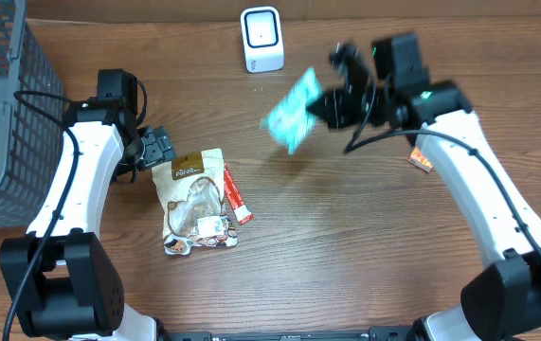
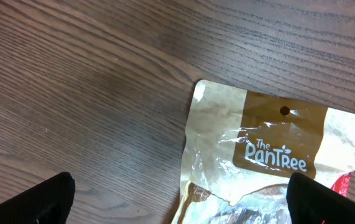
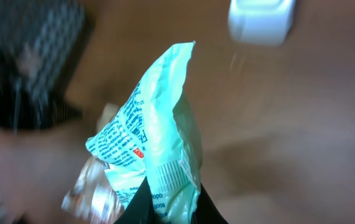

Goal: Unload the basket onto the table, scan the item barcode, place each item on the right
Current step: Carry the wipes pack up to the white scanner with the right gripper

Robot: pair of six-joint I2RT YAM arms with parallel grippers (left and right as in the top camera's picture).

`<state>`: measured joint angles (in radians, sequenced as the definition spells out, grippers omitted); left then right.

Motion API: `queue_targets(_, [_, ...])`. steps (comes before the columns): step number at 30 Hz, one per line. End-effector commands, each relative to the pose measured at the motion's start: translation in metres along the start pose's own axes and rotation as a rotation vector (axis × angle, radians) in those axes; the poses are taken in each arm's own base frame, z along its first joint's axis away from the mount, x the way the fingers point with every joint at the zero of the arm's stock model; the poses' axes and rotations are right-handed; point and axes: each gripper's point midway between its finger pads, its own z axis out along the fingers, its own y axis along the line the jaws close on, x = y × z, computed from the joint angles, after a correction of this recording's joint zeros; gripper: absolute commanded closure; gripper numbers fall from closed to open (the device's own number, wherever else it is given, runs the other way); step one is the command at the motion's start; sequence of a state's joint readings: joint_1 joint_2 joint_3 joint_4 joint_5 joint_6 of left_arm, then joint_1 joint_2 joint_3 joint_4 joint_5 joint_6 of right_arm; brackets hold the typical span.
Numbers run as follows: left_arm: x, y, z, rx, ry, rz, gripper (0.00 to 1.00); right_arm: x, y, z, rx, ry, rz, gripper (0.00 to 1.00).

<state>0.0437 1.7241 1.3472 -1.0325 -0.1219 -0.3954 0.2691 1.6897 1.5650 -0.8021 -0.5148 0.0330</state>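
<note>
A teal snack packet (image 1: 292, 118) hangs in the air below and to the right of the white barcode scanner (image 1: 261, 39). My right gripper (image 1: 317, 106) is shut on the packet's lower end. In the right wrist view the packet (image 3: 158, 124) rises from between the fingers (image 3: 138, 208), with a printed barcode just above them, and the scanner (image 3: 261, 22) is blurred at the top. My left gripper (image 1: 160, 150) is open, low over the top edge of a brown and clear pouch (image 1: 194, 199). The left wrist view shows the pouch (image 2: 270, 149) between the wide-apart fingertips (image 2: 40, 202).
A red sachet (image 1: 236, 194) lies against the pouch's right side. A grey wire basket (image 1: 5, 114) stands at the left edge of the table. A small orange item (image 1: 421, 161) lies under the right arm.
</note>
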Motion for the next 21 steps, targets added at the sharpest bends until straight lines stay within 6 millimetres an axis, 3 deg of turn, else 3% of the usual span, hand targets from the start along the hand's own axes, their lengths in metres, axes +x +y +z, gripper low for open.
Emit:
queue_targets(1, [-0.004, 0.003, -0.006, -0.007, -0.026, 0.003, 0.00, -0.072, -0.002, -0.049, 0.189, -0.225, -0.104, 0.97])
queue_targets(5, [-0.004, 0.003, -0.006, -0.007, -0.026, 0.003, 0.00, -0.129, 0.002, -0.084, 0.343, -0.422, -0.308, 0.97])
queue_targets(11, [-0.004, 0.003, -0.006, -0.007, -0.026, 0.003, 0.00, -0.175, 0.015, -0.091, 0.533, -0.556, -0.674, 0.97])
queue_targets(16, [-0.004, 0.003, -0.006, -0.007, -0.026, 0.002, 0.00, -0.200, 0.025, -0.058, 0.553, -0.661, -0.726, 0.96])
queue_targets(21, [-0.004, 0.003, -0.006, -0.007, -0.026, 0.002, 0.00, -0.204, 0.011, -0.007, 0.548, -0.662, -0.754, 0.96])
